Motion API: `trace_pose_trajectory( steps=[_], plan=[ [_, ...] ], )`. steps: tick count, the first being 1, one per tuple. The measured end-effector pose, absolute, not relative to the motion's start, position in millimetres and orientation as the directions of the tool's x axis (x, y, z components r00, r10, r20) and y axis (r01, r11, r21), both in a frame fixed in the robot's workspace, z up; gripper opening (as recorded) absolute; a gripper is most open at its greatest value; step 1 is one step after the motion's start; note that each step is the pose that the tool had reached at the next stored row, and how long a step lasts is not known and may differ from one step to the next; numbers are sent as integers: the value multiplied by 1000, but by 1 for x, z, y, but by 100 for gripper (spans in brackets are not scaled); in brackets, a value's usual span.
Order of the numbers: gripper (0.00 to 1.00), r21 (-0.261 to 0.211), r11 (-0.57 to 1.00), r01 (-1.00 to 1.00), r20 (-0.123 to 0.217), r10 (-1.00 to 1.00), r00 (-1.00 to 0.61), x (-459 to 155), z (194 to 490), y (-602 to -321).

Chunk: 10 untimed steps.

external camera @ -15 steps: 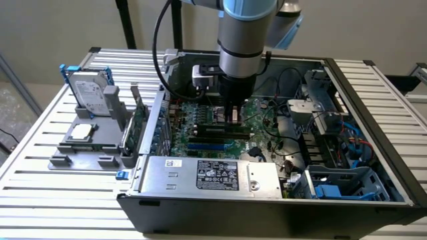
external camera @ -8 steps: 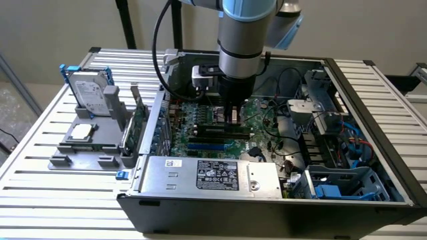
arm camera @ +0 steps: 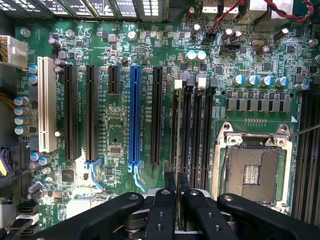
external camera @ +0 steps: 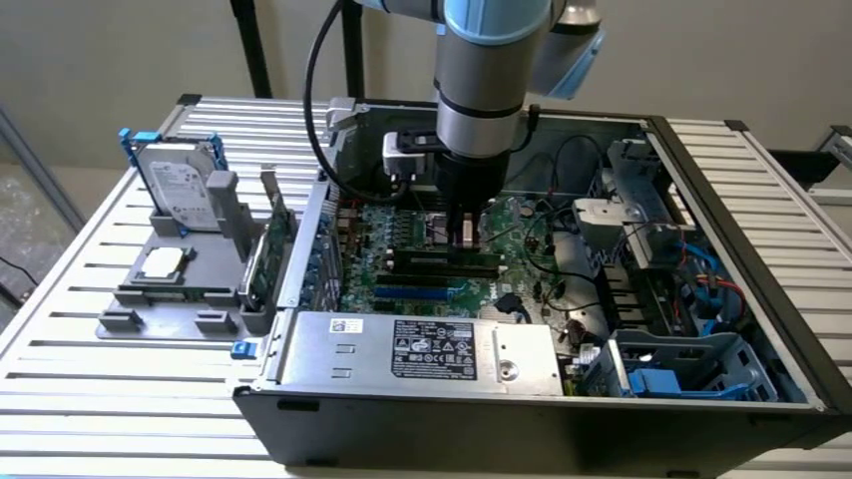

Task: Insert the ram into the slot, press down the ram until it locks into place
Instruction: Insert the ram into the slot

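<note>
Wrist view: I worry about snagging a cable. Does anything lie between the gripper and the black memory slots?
Nothing visible does. The gripper sits over the slot row beside the processor socket, and no cable or card crosses it.

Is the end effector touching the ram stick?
Touching. In the wrist view the end effector has its fingers closed against both sides of the thin ram, with no gap showing between them.
</note>
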<state>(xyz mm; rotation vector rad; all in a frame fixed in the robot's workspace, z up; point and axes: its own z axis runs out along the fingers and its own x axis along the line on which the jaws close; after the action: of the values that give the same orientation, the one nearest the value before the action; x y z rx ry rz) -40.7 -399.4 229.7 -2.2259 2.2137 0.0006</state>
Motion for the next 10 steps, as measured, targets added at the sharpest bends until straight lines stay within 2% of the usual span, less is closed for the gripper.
trace_pose_trajectory(
  steps=[10],
  plan=[
    [13, -1, -5, -1000, -2, -1000, 5, -41, 228, -399]
  ],
)
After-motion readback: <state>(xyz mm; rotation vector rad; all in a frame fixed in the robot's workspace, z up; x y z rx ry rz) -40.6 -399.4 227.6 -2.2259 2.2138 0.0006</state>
